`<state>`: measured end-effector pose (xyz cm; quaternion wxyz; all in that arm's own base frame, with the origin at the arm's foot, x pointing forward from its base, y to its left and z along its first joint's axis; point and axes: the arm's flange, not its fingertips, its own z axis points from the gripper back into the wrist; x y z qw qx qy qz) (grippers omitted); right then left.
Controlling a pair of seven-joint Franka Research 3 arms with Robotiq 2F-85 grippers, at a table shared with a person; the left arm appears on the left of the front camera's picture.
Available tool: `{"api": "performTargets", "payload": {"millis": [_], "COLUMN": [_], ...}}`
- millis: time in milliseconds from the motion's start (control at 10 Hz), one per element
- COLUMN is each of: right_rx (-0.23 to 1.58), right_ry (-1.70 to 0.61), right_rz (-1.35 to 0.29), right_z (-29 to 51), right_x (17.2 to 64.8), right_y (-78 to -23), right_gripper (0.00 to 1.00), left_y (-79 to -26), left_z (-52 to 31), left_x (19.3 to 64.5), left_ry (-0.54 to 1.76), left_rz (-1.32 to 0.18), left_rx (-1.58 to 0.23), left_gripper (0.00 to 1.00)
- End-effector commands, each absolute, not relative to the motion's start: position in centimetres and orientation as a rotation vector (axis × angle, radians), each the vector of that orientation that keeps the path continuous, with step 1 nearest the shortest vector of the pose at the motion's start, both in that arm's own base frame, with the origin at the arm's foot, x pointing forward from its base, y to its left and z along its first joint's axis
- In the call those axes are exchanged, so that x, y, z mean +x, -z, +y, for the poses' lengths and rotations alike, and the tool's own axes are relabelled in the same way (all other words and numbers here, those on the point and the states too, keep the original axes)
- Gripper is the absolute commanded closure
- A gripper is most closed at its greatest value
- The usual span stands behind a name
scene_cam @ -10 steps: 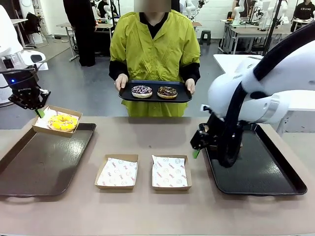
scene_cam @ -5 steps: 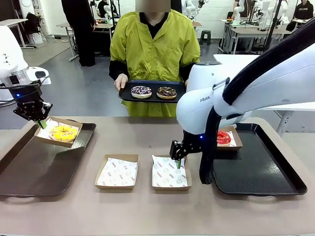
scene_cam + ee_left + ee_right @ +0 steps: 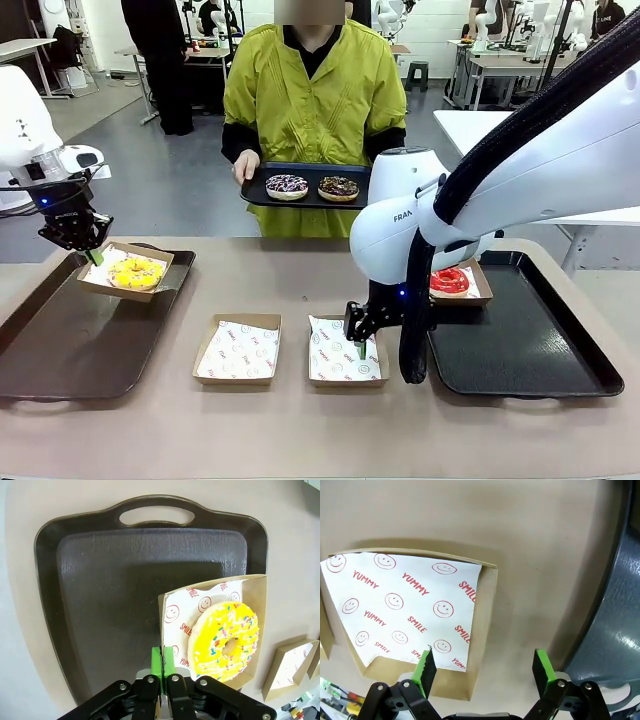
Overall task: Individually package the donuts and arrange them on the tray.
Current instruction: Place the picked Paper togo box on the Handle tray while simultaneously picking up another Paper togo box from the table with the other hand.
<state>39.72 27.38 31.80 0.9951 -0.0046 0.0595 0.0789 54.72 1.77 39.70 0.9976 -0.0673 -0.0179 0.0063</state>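
You are setting the boxed yellow donut point(image 3: 137, 272) onto the dark left tray point(image 3: 60, 350), your left pincer point(image 3: 162, 662) pinching the thin cardboard box point(image 3: 175, 615) by its rim. Your right pincer point(image 3: 484, 662) is hanging spread over an empty paper-lined box point(image 3: 485, 625) on the table point(image 3: 300, 280). Next you are needing a level descent before letting go; the card looks bendy, the tray slick

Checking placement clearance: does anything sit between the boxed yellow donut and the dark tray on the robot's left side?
Nothing visible does. The left gripper is shut on the edge of the box carrying the yellow donut, at one corner of the left tray. The tray's floor is bare.
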Motion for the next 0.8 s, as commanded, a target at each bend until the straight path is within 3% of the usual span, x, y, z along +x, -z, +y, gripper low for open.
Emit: {"api": "performTargets", "payload": {"millis": [0, 700], "right_rx": [-0.037, -0.036], "right_ry": [-0.138, -0.091], "right_rz": [0.122, 0.064], "right_z": [28.1, 27.8], "right_x": [40.5, 40.7], "right_y": [-31.3, -30.8], "right_gripper": [0.00, 0.00], "left_y": [-39.4, -37.3], "left_z": [2.4, 1.7], "left_x": [55.6, 57.7], "left_ry": [0.015, -0.010], "left_rz": [-0.050, -0.073], "left_rx": [-0.174, -0.172], "left_gripper": [0.99, 0.99]}}
